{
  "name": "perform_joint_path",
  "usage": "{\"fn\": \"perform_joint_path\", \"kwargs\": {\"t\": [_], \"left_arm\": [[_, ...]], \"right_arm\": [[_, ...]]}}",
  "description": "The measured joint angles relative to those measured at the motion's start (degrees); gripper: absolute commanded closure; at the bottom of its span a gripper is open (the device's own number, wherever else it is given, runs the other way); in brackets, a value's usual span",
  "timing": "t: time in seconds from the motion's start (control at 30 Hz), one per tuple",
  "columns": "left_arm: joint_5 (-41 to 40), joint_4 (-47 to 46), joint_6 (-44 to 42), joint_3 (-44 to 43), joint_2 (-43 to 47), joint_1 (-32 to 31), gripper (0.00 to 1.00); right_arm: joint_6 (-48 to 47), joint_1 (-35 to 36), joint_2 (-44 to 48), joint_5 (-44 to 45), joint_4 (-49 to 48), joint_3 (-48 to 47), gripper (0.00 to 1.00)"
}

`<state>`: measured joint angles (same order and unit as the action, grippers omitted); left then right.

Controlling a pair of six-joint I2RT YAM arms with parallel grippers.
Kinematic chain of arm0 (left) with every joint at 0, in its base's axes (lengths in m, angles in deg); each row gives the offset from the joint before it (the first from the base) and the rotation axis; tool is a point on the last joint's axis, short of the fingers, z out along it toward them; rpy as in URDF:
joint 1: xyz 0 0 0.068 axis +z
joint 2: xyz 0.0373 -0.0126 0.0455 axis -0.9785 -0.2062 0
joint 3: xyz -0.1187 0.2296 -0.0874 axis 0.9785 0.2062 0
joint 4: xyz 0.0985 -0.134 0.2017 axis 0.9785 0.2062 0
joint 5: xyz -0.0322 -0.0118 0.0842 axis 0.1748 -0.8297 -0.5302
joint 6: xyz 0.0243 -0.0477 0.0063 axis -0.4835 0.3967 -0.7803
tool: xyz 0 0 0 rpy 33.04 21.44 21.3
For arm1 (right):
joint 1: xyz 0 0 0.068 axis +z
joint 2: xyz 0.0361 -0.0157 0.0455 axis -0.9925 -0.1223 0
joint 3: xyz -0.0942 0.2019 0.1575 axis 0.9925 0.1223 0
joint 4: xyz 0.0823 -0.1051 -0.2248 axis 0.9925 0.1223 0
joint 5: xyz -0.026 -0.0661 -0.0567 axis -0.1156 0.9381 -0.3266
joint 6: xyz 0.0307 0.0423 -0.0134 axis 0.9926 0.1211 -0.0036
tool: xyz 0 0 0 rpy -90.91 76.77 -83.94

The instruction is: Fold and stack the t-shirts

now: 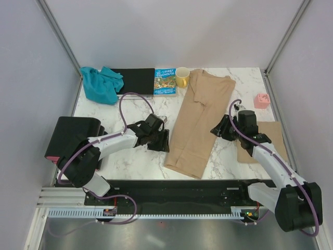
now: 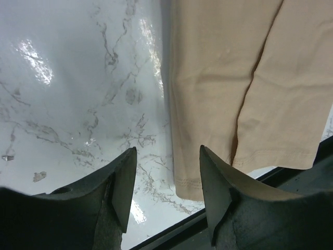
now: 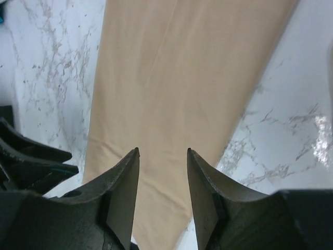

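Colourful rectangular picture book [image 1: 165, 82], well beyond the left gripper [image 1: 162, 138]: pale title lettering ran across the cover's top, too small to read. Nothing else bore legible text.

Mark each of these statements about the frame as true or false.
1. The tan t-shirt lies as a long strip in the middle of the marble table. True.
2. The left gripper is clamped on the shirt's hem. False: it is open and empty, at the shirt's left edge.
3. The yellow mug stands on the picture book. False: it stands on the table, between the book and the shirt.
4. The teal cloth lies crumpled at the far left, by the black board. True.
5. The right gripper is open. True.
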<state>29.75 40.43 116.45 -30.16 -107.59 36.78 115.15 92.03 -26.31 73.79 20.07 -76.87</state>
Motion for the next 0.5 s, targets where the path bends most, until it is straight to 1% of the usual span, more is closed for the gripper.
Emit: {"fn": "perform_joint_path", "kwargs": {"t": [0.1, 0.2, 0.33, 0.5], "left_arm": [[2.7, -2.3, 0.5, 0.9, 0.0, 0.4, 0.41], [4.6, -4.8, 0.8, 1.3, 0.0, 0.5, 0.41], [7.4, -7.0, 1.1, 3.0, 0.0, 0.5, 0.41], [9.5, -7.7, 1.2, 4.4, 0.0, 0.5, 0.41]], "right_arm": [[1.6, 0.5, 3.8, -2.2, -0.1, 3.3, 0.5], [3.6, 1.9, 5.5, -3.6, 0.2, 7.0, 0.5], [6.8, 5.2, 8.5, -4.0, 1.2, 12.0, 0.5], [11.0, 8.5, 11.5, -4.0, 1.2, 16.4, 0.51]]}}
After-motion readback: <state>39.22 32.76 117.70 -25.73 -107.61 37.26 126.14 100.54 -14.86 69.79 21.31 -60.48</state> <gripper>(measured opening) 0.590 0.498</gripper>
